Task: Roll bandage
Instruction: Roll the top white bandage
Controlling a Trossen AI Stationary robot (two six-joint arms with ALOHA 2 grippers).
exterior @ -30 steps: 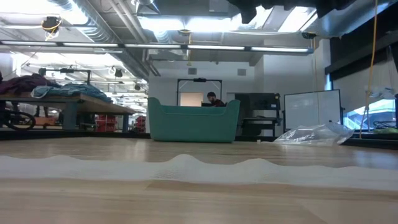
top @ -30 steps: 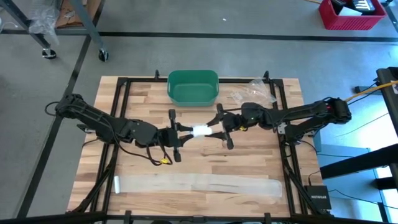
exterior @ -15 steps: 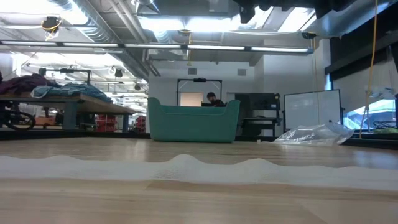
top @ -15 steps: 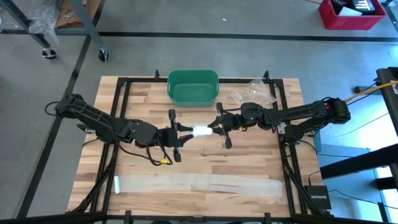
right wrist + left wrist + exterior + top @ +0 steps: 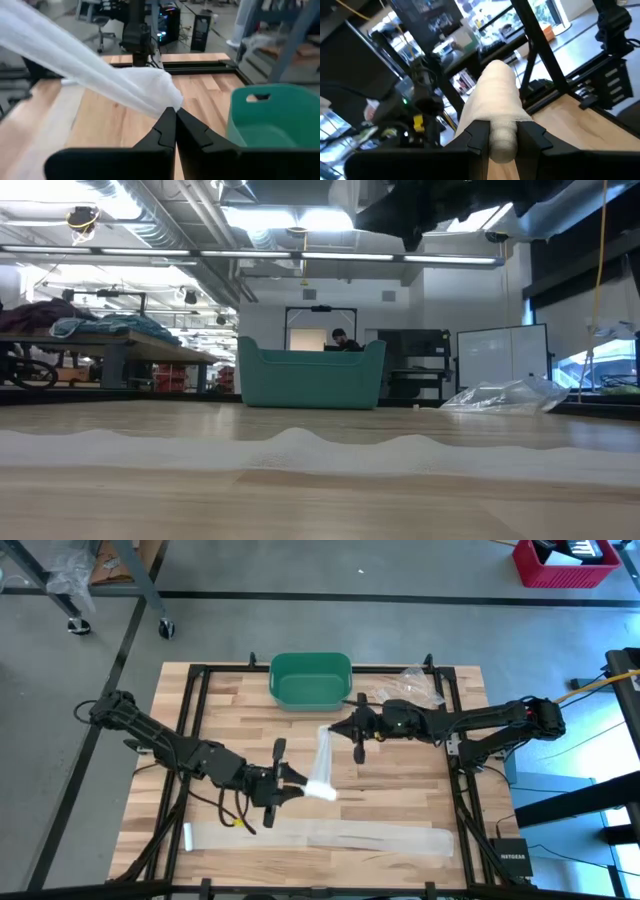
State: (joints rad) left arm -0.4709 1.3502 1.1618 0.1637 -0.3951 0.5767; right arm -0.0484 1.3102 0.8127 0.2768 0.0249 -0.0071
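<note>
A white bandage roll [image 5: 322, 789] hangs above the table's middle with my left gripper [image 5: 300, 783] shut on it. From the roll an unrolled strip [image 5: 323, 755] runs toward the far edge. Its loose end is in my shut right gripper [image 5: 337, 728], near the green bin [image 5: 310, 680]. A second bandage [image 5: 310, 835] lies flat and spread out along the table's near edge; the low view shows it as a rippled band [image 5: 300, 450]. My left gripper pinches the rolled part of the bandage [image 5: 502, 145] between its two fingers [image 5: 477, 140], which come in level from the table's left. The roll is lifted clear of the table, and its strip [image 5: 492, 95] leads away past the fingertips. My right gripper pinches the strip's loose end [image 5: 159, 97] at its fingertips [image 5: 167, 125], coming level from the table's right. The end is bunched, so the layers cannot be counted. The strip [image 5: 75, 55] runs straight from there to the roll, clear of the table.
The green bin stands at the far middle of the table, seen also in the low view [image 5: 310, 375]. A crumpled clear plastic bag [image 5: 405, 690] lies at the far right. Bare wood [image 5: 400, 790] lies between the arms and the flat bandage.
My right gripper has shut on the bandage's loose end and shifted toward the far edge. My left gripper has carried the roll toward the near edge and turned. The roll has unwound, and a strip now spans the gap between the two grippers.
</note>
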